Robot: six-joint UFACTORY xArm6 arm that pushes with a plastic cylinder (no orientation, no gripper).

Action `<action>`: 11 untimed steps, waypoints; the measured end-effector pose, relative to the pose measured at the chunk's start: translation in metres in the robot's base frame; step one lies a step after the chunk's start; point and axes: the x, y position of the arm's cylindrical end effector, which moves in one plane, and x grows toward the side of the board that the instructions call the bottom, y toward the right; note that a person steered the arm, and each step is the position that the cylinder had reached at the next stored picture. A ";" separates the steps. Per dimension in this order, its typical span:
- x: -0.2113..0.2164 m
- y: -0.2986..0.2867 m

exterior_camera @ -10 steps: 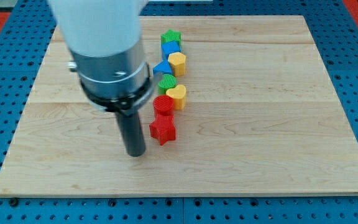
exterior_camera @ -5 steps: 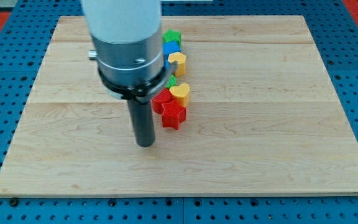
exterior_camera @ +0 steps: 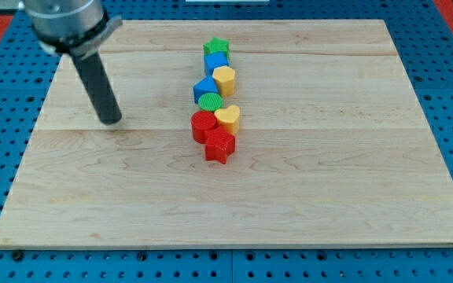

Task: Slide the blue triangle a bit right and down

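The blue triangle lies in a column of blocks near the board's middle top, left of a yellow hexagon and above a green cylinder. My tip rests on the wooden board far to the view's left of the column, touching no block. The dark rod leans up to the arm's body at the top left corner.
Above the triangle sit a blue cube and a green star. Below it are a yellow heart, a red cylinder and a red star. Blue pegboard surrounds the board.
My tip has moved from just left of the red star up and far to the view's left. The red star shifted right and up earlier and now stays put.
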 end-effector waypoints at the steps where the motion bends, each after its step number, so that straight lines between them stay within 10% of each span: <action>1: -0.035 0.020; 6: -0.048 0.167; 11: -0.081 0.132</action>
